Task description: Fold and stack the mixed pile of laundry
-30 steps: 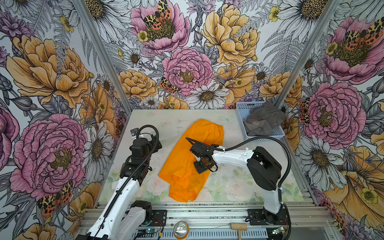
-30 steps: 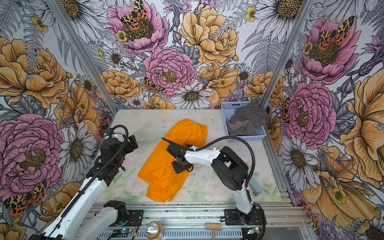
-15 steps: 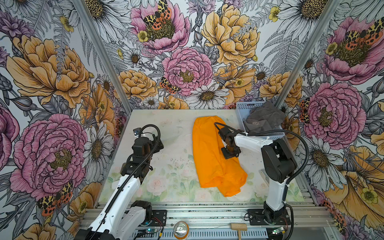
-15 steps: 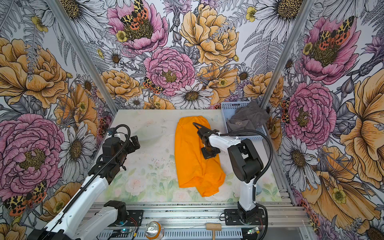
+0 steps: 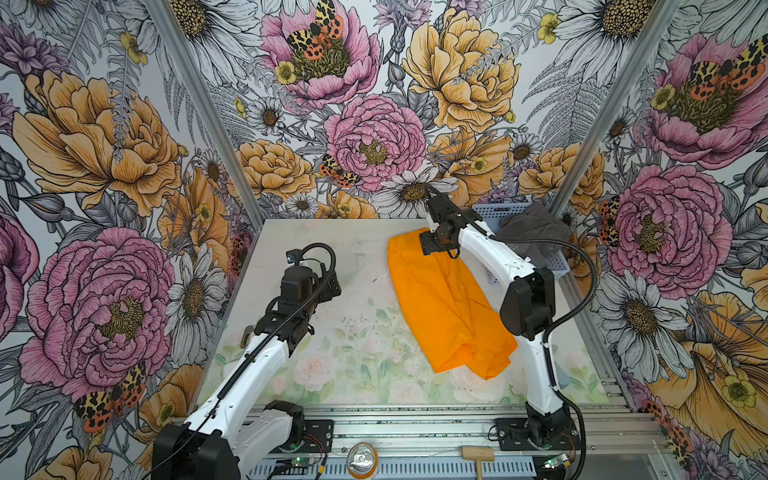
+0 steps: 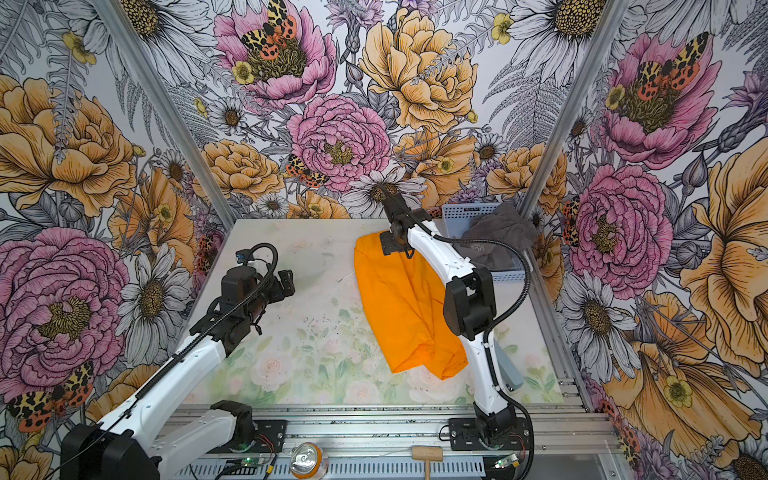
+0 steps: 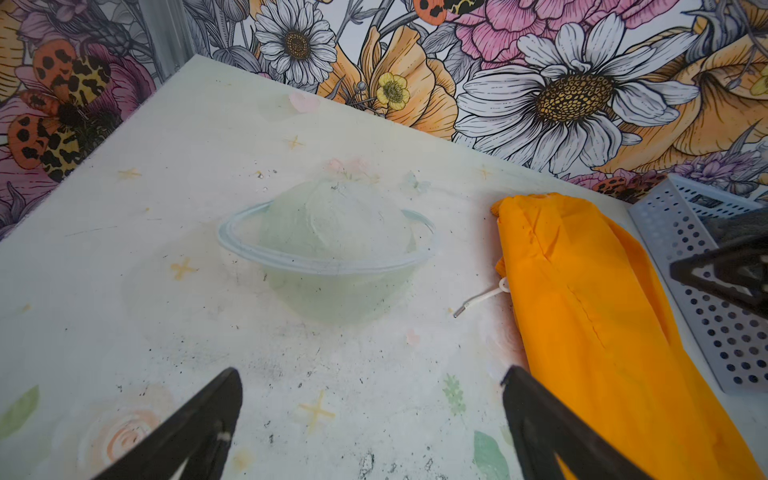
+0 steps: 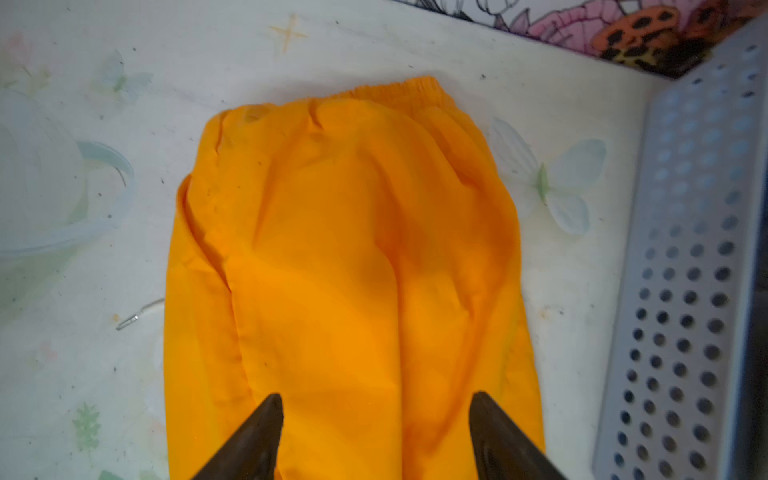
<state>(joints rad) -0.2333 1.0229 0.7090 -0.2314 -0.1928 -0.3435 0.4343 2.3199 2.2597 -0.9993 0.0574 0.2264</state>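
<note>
Table point(image 5: 353, 357), right arm point(image 5: 494, 253) outstretched above shorts point(image 5: 440, 303)

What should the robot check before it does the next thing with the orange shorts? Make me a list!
1. Right gripper holds nothing: ok, jaws apart above the orange shorts.
2. Left gripper free: ok, open over bare table.
3. Shorts lying flat: ok, a long strip with some wrinkles.
4. White drawstring tucked in: not ok, it pokes out at the side.
5. Grey towel folded: not ok, crumpled in the blue basket.
6. Hidden layers of the shorts line up: cannot tell.
</note>
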